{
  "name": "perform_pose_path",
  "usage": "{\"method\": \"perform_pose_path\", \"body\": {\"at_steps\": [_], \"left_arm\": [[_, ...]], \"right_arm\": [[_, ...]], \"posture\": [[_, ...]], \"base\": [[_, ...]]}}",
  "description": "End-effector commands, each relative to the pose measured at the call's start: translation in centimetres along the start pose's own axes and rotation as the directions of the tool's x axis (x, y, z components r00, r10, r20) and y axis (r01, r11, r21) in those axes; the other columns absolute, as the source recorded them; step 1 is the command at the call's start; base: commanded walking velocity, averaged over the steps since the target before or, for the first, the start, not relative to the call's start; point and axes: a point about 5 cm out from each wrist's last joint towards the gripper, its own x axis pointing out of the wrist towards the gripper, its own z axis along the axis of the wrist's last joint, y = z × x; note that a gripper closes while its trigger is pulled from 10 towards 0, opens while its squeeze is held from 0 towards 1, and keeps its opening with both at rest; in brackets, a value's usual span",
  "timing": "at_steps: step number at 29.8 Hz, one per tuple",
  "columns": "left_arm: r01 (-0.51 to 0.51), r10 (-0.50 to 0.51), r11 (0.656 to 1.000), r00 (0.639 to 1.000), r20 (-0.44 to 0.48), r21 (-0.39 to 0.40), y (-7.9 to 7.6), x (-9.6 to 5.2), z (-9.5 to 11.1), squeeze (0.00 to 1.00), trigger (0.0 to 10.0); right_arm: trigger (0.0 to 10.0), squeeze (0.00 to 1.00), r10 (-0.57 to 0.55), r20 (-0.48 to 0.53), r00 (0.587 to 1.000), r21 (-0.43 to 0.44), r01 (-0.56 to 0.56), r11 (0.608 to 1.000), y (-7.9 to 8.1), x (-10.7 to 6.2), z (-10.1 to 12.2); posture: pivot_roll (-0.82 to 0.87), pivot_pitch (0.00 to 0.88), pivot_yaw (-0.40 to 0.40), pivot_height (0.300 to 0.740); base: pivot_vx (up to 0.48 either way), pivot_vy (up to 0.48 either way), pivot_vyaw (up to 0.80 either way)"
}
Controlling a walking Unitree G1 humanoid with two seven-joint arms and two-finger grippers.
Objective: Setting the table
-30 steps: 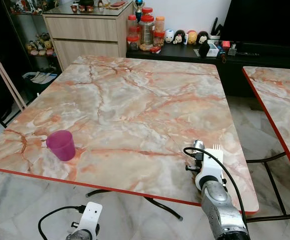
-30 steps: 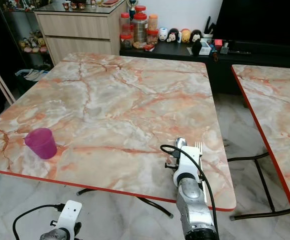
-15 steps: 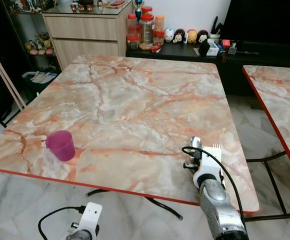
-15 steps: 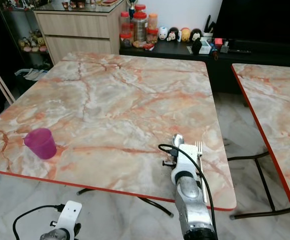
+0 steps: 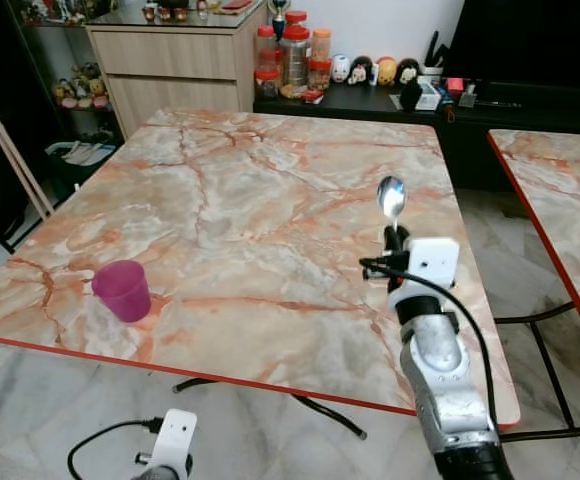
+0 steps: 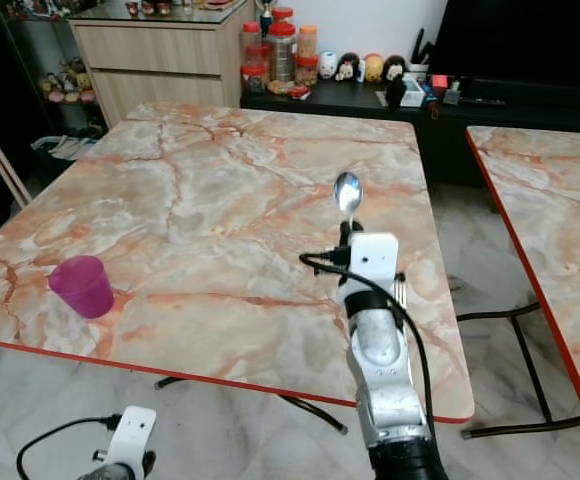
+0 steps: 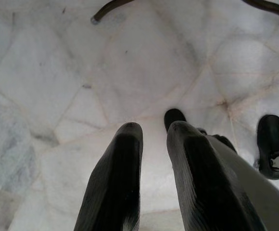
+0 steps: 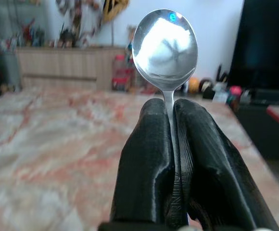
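Note:
My right gripper (image 5: pixel 394 240) is raised above the right part of the marble table (image 5: pixel 260 190), shut on the handle of a silver spoon (image 5: pixel 391 197). The spoon (image 8: pixel 165 42) points forward, tilted slightly up, its bowl above the black fingers (image 8: pixel 146 144). A purple cup (image 5: pixel 122 290) stands upright near the table's front left edge, far from that gripper. My left gripper (image 7: pixel 154 129) hangs low over the floor tiles below the table's front edge, holding nothing, with a narrow gap between its fingers. My right wrist hides the table surface just behind it.
A second marble table (image 5: pixel 560 190) stands to the right across a gap of floor. Behind are a wooden sideboard (image 5: pixel 170 60) and a black console with jars (image 5: pixel 292 60) and figurines. Black table legs (image 5: pixel 320 410) curve over the floor under the front edge.
My right gripper has lifted the spoon off the table, up and a little further back. The fork that lay beside it is now behind my wrist. The cup has stayed put.

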Motion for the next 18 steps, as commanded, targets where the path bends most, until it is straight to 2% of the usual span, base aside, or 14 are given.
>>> {"method": "perform_pose_path", "body": {"at_steps": [1,11,15,18], "left_arm": [[-0.017,0.017,1.0,1.0,-0.02,0.0,0.38,-0.07,-0.46,0.0,10.0],[-0.019,0.019,1.0,1.0,-0.015,-0.001,0.33,-0.01,-0.18,0.0,10.0],[-0.018,0.018,1.0,1.0,-0.011,0.002,0.32,0.01,-0.04,0.0,10.0],[-0.017,0.017,1.0,1.0,-0.011,0.004,0.32,0.0,-0.06,0.0,10.0]], "right_arm": [[10.0,0.0,-0.007,0.042,0.999,-0.001,0.007,1.0,-0.19,0.24,0.92],[10.0,0.0,-0.005,0.068,0.998,0.027,0.003,1.0,-0.33,0.23,1.31],[10.0,0.0,-0.018,0.069,0.997,0.04,0.015,0.999,-0.53,0.23,1.36],[10.0,0.0,-0.029,0.069,0.997,0.037,0.026,0.999,-0.75,0.16,1.3]], "posture": [[-0.05,0.0,-0.008,0.728],[-0.05,0.0,-0.008,0.728],[-0.06,0.0,-0.007,0.728],[-0.06,0.0,-0.006,0.728]], "base": [[0.0,-0.296,0.0],[0.0,-0.375,0.0],[0.0,-0.393,-0.62],[0.0,-0.394,0.0]]}}
